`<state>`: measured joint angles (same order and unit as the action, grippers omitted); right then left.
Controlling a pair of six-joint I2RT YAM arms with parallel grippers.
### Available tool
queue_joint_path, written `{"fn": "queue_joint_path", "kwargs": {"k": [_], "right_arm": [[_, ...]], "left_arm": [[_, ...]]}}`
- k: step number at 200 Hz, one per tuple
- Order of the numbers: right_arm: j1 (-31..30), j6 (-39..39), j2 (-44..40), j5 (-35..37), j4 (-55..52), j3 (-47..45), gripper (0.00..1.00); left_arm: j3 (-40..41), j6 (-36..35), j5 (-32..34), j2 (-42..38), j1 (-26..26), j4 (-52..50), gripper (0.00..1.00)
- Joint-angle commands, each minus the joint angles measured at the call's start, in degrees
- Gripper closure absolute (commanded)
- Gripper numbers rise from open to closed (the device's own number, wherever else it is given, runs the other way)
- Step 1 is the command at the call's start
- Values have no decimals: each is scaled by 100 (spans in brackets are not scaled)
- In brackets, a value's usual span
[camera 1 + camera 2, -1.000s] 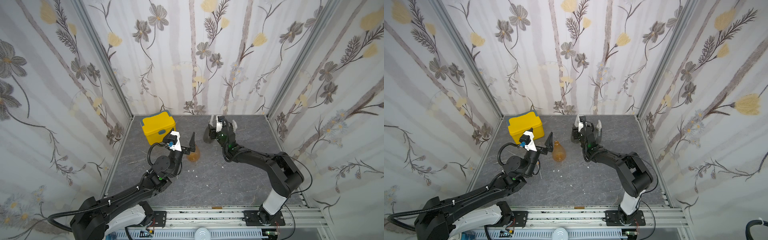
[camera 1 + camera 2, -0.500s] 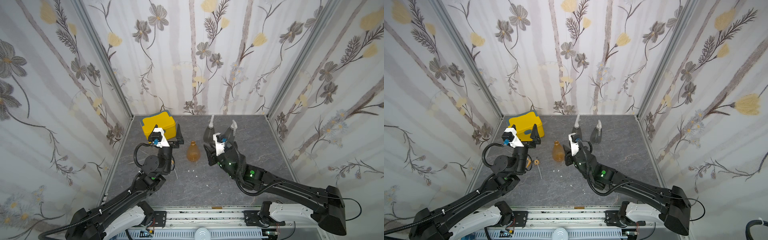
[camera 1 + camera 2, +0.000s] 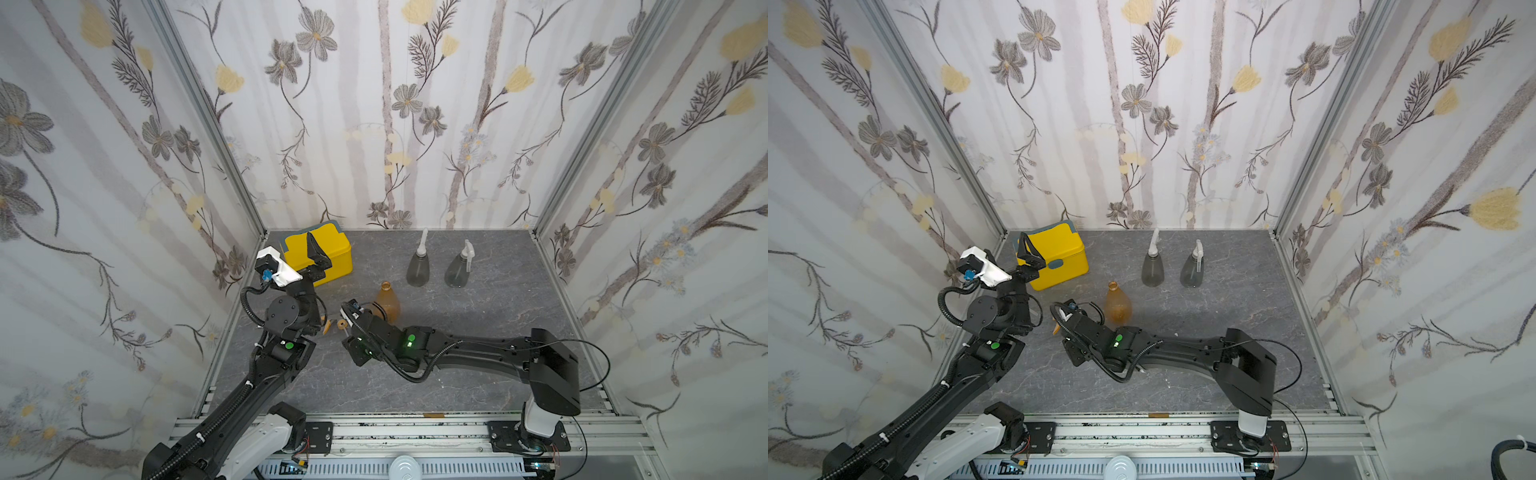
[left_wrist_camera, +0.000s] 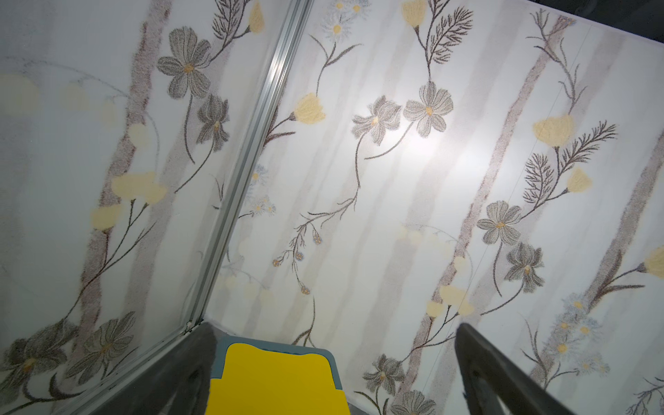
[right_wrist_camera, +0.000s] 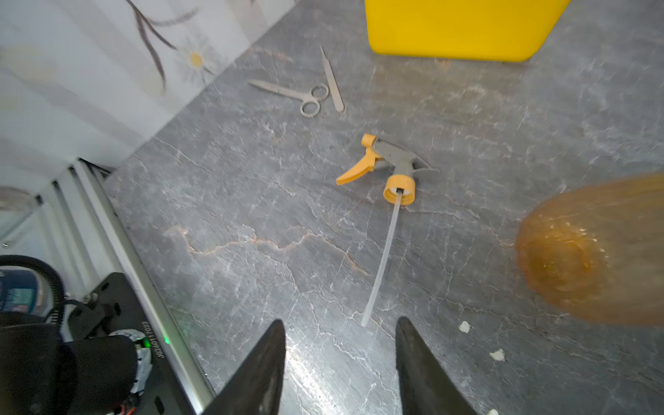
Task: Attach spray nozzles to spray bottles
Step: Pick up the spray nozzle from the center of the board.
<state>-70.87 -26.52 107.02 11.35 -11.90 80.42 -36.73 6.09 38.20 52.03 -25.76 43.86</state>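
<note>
The orange and grey plastic spray nozzle (image 5: pixel 395 167) is lying flat on the grey marble-look table (image 3: pixel 478 386), with its long clear thin tube (image 5: pixel 382 258) sticking out. In a top view the nozzle is sitting at about 8 o'clock from the amber see-through plastic bottle (image 3: pixel 387 306), near it but not touching. That bottle is standing upright with its neck open and bare. At 1 o'clock from it a smoky grey see-through bottle (image 3: pixel 417 270) is standing, and at 2 o'clock a second grey bottle (image 3: pixel 457 272), both wearing whitish nozzles.

The right pincer (image 5: pixel 339 325) is hanging low over the table near the tube's free end. Its two black fingers are partly apart and holding nothing. The left pincer (image 4: pixel 333 327) is spread wide and empty, up by the yellow plastic lidded box (image 3: pixel 334 255) at 10 o'clock.

Trouble could be coming in a few ways. The tube looks thin and bendy, so a grab on it may be letting the heavy head swing or slip. Nothing is holding the amber bottle, so a bump from the right arm, or a push on its neck, could be tipping it over. The small metal scissors (image 5: pixel 300 95) are lying close by, so a sloppy reach might be catching them instead.
</note>
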Motion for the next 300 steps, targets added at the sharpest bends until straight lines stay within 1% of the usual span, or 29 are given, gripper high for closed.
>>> {"fn": "queue_joint_path", "kwargs": {"k": [1, 40, 58, 83, 94, 115, 127, 142, 173, 209, 227, 246, 263, 268, 278, 289, 300], "right_arm": [[59, -132, 554, -156, -538, 478, 51], [291, -274, 1606, -95, -677, 1329, 54], [349, -263, 1885, -92, -682, 1498, 55], [414, -205, 2126, 90, -831, 1663, 60], [475, -200, 2188, -35, -791, 1671, 65], [528, -195, 2220, -33, -755, 1679, 82], [522, -179, 2142, -11, -754, 1662, 88], [487, -152, 1992, -7, -686, 1578, 92], [402, -141, 1450, 167, -407, 1131, 97], [314, -169, 658, 341, -206, 580, 97], [244, -176, -20, 639, -242, 227, 97], [186, -178, -836, 980, -271, -173, 97], [161, -211, -1518, 1354, -328, -508, 97], [162, -220, -1885, 1488, -345, -606, 97], [170, -216, -2321, 1838, -393, -803, 97], [268, -217, -2788, 2142, -454, -1048, 97], [492, -264, -3235, 2243, -521, -1374, 97]], "left_arm": [[30, 148, -118, 0, 30, 35, 0], [28, 230, -217, 18, 45, 14, 0], [40, 244, -254, 22, 58, 16, 0], [34, 272, -323, 36, 63, 18, 0], [35, 286, -341, 46, 71, 5, 0], [32, 297, -375, 53, 84, 9, 0], [35, 289, -376, 59, 85, 2, 0], [30, 303, -391, 58, 96, 9, 0], [26, 307, -424, 25, 115, 9, 0], [26, 294, -440, -42, 147, 18, 0], [37, 246, -537, -131, 159, 66, 0], [60, 195, -824, -255, 161, 154, 0], [104, 156, -1095, -279, 168, 240, 0], [122, 153, -1167, -280, 165, 278, 0], [144, 163, -1290, -256, 168, 304, 0], [120, 183, -1401, -213, 170, 268, 0], [85, 208, -1522, -167, 168, 208, 0]]}}
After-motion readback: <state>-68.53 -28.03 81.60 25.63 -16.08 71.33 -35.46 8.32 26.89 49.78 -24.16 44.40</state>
